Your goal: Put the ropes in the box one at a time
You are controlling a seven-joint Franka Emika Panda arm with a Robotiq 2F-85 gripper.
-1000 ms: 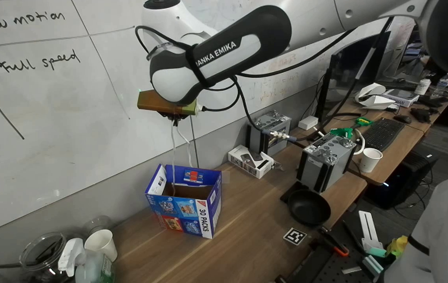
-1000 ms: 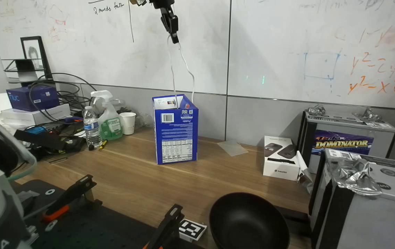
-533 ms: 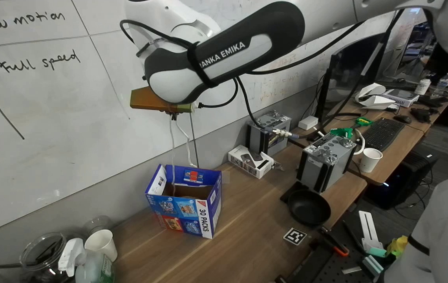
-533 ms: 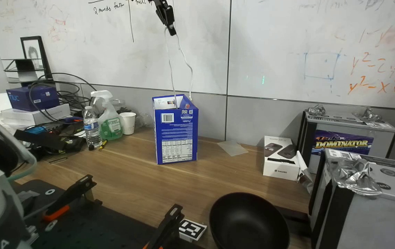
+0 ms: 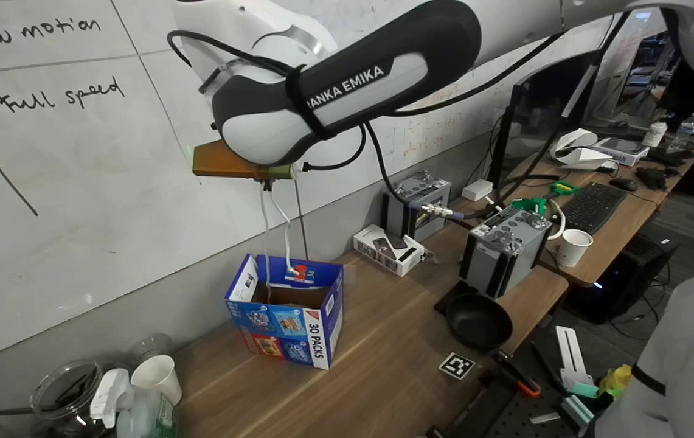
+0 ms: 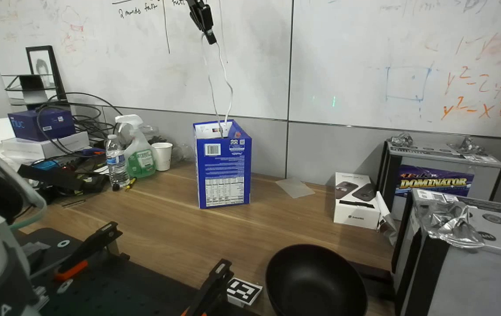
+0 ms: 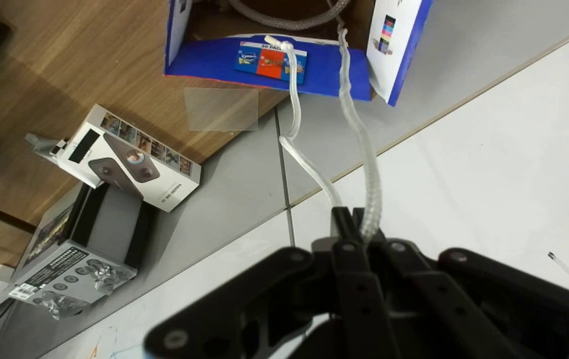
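Not finished yet, but looks close with this one. Holding one white rope up high in the claw, squeezed almost all the way together, and letting two strands hang like a skinny upside-down V. Hovering above the blue box, set near the back edge of the desk and well apart from the desk corner by the grey machine. Reaching down inside the box with the long strand, so partly done there. Only just at the mouth with the short strand: dangling by the inside of the blue flap with the little picture, knot and all; touching or not, too hard to tell. Can also see a fat curl of rope lying in the box in the wrist view. Could be another rope put away, or could be the bottom of this same one; can't tell which. Left to do with this rope: go down a bit, keep both strands inside, spread the claw, and let the whole lot drop in. Might snag the knotted end on the flap, so best to go slowly. Can't say how many more ropes to fetch after that.
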